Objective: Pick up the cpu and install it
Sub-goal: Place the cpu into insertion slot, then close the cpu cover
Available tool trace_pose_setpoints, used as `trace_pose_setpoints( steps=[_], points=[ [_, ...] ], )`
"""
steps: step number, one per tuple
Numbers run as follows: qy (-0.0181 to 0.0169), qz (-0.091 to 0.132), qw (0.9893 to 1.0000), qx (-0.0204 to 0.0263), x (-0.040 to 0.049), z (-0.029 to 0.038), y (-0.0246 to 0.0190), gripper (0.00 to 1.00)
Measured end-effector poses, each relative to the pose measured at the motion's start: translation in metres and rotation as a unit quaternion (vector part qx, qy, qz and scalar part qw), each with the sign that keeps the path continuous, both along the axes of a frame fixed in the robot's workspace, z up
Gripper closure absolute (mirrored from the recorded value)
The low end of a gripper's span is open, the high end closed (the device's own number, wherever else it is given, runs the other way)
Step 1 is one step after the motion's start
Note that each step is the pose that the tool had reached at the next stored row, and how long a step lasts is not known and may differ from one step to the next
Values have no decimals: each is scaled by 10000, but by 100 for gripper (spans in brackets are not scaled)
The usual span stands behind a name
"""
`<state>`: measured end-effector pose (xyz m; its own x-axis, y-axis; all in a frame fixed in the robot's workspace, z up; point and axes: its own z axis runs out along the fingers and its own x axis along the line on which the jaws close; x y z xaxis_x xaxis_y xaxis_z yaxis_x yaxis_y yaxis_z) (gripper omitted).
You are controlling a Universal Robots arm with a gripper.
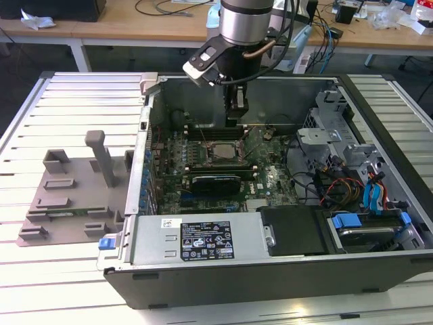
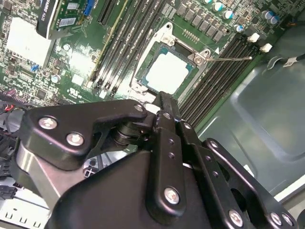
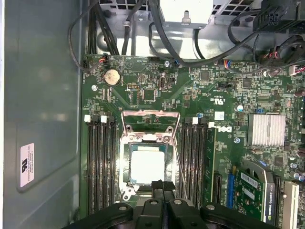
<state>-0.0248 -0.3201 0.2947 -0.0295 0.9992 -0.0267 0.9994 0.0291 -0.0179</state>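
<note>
Gripper [image 3: 163, 184]: fingers pressed together, nothing held, hanging near the socket [image 3: 127, 164] edge. Cpu [image 3: 147, 165]: lies flat in that socket on the motherboard [image 3: 143, 90], inside the open computer case [image 1: 284, 279].

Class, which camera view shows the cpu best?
The first wrist view: it looks straight down on the cpu, nearly all of it clear. The second wrist view shows the cpu slanted; the exterior view shows the cpu far off.

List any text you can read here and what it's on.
"DELL" on the motherboard and "NVIDIA" on the graphics card.
White sticker on the case wall: print too small.
Black label on the power supply: too small.
Graphics card's white stickers: too small.
cpu lid: no legible marking.
</note>
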Motion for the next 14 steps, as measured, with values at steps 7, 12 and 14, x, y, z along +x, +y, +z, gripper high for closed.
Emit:
trace_pose_setpoints(
  steps=[7, 12, 14],
  points=[
    [7, 0, 10000, 0, 398, -3, 0, 89],
    [57, 0, 10000, 0, 812, -77, 8, 89],
    [71, 3, 10000, 0, 939, -188, 39, 89]
  ],
)
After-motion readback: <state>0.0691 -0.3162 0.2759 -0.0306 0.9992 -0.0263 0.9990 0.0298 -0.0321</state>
